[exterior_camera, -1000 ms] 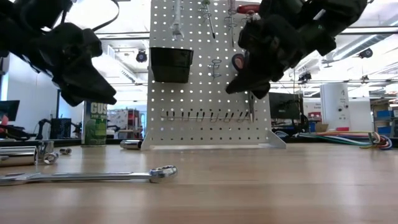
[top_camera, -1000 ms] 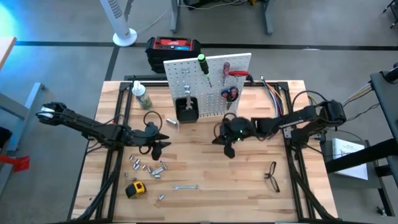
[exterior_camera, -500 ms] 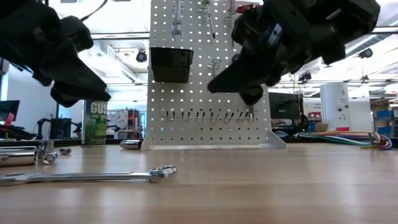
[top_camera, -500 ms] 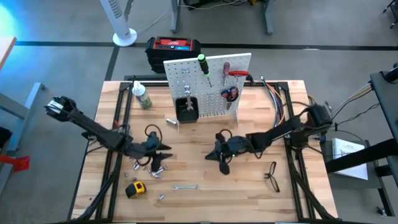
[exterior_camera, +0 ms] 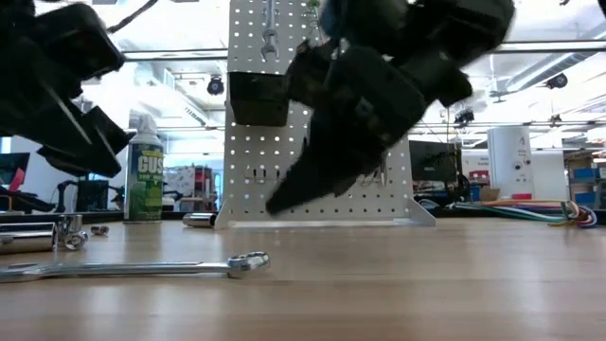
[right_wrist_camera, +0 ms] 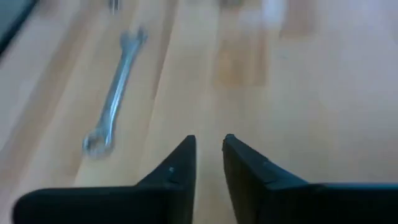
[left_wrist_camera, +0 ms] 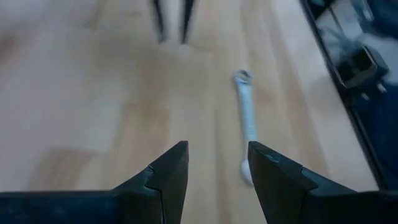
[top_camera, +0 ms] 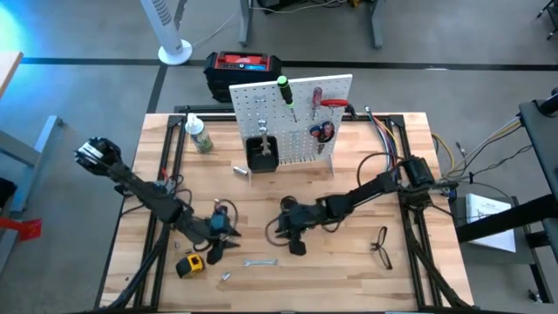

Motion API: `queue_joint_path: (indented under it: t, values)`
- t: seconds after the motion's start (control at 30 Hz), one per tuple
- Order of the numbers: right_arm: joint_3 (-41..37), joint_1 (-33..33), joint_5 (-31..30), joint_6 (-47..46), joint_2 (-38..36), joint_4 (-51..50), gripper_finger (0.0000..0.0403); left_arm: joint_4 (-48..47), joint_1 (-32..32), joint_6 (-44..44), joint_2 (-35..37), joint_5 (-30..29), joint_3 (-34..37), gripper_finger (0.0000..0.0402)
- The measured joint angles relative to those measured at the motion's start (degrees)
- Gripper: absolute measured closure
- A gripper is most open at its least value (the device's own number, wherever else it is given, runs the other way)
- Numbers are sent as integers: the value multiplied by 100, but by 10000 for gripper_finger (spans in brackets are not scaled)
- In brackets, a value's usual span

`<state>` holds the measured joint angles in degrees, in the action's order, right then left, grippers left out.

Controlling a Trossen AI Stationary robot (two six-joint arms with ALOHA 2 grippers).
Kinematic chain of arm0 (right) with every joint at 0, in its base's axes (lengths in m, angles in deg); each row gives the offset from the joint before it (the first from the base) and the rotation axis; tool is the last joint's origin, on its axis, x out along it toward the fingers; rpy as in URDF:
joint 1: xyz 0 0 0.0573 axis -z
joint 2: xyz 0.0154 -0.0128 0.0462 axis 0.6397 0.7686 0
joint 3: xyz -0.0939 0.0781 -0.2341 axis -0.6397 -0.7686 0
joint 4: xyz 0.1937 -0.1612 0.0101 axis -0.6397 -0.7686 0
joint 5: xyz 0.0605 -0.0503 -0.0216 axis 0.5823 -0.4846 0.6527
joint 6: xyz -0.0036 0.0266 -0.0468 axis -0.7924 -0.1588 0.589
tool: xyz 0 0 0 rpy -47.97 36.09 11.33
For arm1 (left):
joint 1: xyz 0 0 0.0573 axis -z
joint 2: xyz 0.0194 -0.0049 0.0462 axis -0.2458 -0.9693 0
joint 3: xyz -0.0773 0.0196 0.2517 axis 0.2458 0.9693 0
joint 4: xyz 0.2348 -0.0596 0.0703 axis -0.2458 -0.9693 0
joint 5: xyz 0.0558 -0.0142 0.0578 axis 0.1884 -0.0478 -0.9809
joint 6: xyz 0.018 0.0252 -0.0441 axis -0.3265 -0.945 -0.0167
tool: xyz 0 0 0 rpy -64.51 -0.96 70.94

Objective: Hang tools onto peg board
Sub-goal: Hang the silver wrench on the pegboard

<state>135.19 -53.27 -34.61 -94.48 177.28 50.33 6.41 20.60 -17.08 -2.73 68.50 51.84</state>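
Fingers (right_wrist_camera: 177,163) narrowly parted above wrench (right_wrist_camera: 115,93)

Green-labelled bottle (top_camera: 200,137) — upright; red-and-black box (top_camera: 242,66) beyond table.

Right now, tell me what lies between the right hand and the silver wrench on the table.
Only bare wood. In the right wrist view the right hand is empty, and the silver wrench lies ahead with nothing between them.
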Motion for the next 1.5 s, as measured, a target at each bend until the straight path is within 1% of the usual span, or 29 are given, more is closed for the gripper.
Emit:
queue_joint_path:
  t: [0.1, 0.17, 0.33, 0.47, 0.6, 0.7, 0.87, 0.97, 1.13, 1.27, 1.5]
  values:
    - [603, -46, 281, 224, 190, -911, 309, -308, 2, -344, -385, 274, -470, 245]
    - [931, -110, 431, 349, 264, -1361, 293, -719, 4, -514, -650, 354, -837, 245]
    - [1518, -304, 483, 508, 343, -1979, 264, -2079, 4, -576, -1315, 361, -1634, 245]
    - [1669, -384, 474, 418, 329, -2136, 255, -2285, 4, -578, -1846, 323, -1829, 245]
    - [1700, -444, 471, 384, 307, -2162, 256, -2234, 9, -461, -2265, 280, -1909, 245]
    - [1700, -455, 472, 317, 295, -2178, 260, -2272, 11, -337, -2398, 251, -1942, 245]
    - [1700, -450, 467, 291, 290, -2197, 265, -2272, 15, -222, -2378, 91, -1960, 245]
    - [1700, -456, 499, 17, 292, -2199, 264, -2236, 11, -211, -2355, -59, -1955, 245]
    - [1700, -521, 863, -7, 292, -2260, 260, -2223, -93, -235, -2377, -262, -1950, 245]
    - [1700, -529, 1519, 125, 292, -2259, 278, -2105, -235, -236, -2377, -313, -1943, 245]
    - [1700, -414, 1696, 59, 475, -2156, 325, -1958, -424, -262, -2365, -396, -1936, 245]
